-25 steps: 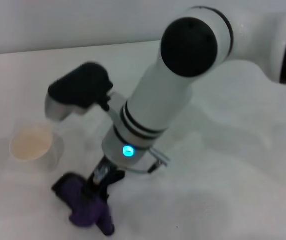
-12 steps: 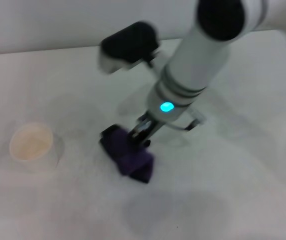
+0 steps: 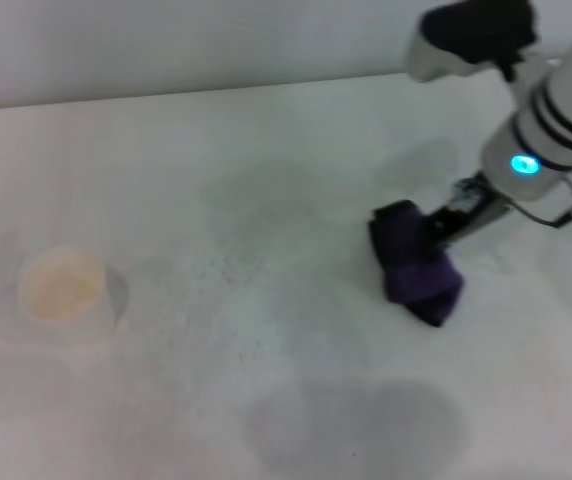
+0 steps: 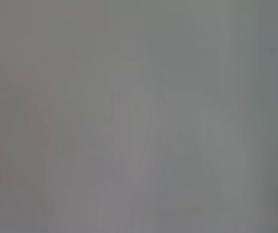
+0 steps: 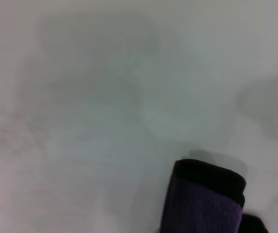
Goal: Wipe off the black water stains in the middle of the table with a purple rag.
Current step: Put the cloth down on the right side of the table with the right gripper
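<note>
The purple rag (image 3: 416, 268), pinched in my right gripper (image 3: 444, 235) at the frame's right, is mid-wipe on the table (image 3: 266, 400); next, I'd judge, a pass further right.

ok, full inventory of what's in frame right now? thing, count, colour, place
table: 1, white, faintly mottled, fills the head view
purple rag: 1, deep purple with black edging, bunched on the table right of centre, at the right gripper's tip; also seen in the right wrist view
paper cup: 1, white with pale beige inside, upright on the table's left side, apart from the rag
black water stains: no dark blot visible; only faint tiny specks left of centre
right gripper: 1, dark fingers on a white arm with a lit blue ring, upper right, shut on the rag
left gripper: not in view; its wrist view shows only a plain grey surface
</note>
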Motion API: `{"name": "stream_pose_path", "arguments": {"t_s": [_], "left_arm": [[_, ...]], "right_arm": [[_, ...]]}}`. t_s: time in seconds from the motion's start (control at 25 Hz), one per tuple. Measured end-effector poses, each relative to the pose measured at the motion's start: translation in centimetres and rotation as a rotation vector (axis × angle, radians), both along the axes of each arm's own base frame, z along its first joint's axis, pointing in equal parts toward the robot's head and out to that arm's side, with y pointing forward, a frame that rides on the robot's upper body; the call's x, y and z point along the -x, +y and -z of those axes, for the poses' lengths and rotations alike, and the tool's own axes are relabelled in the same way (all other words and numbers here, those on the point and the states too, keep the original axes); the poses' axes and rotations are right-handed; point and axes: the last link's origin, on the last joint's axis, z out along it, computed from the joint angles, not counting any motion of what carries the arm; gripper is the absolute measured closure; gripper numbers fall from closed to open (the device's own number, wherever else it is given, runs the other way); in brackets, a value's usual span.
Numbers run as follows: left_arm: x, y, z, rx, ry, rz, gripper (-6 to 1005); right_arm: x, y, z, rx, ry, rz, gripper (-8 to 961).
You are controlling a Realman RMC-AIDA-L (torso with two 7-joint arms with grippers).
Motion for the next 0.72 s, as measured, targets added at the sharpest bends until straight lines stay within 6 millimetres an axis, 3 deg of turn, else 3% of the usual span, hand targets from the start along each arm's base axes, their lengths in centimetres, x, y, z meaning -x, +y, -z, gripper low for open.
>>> {"name": "stream_pose_path", "arguments": {"t_s": [0.08,0.12,0.32,0.56,0.72], "left_arm": [[-0.2,0.4,0.0,-0.001,0.0,0.004,111],[-0.3,0.6,0.0,-0.001,0.0,0.008,111],[-0.8,1.7,0.0,0.001,-0.001,0.019,111],[-1.4,2.9,-0.3,-0.01,0.003,0.03,112],[-1.7,3.4,-0.3,-0.011,0.004,0.036,112]], "right_arm": [[-0.7,-0.1,-0.5,-0.005,-0.007,0.018,890],[-2.3,-0.4,-1.6,-0.024,-0.026,0.057,890],[-4.2,-0.4,-3.4,-0.062,-0.001,0.084,890],[-4.5,-0.5,-3.9,-0.037,0.048,0.056,890],[-4.5,-0.4,-3.8,-0.026,0.042,0.038,836]]}}
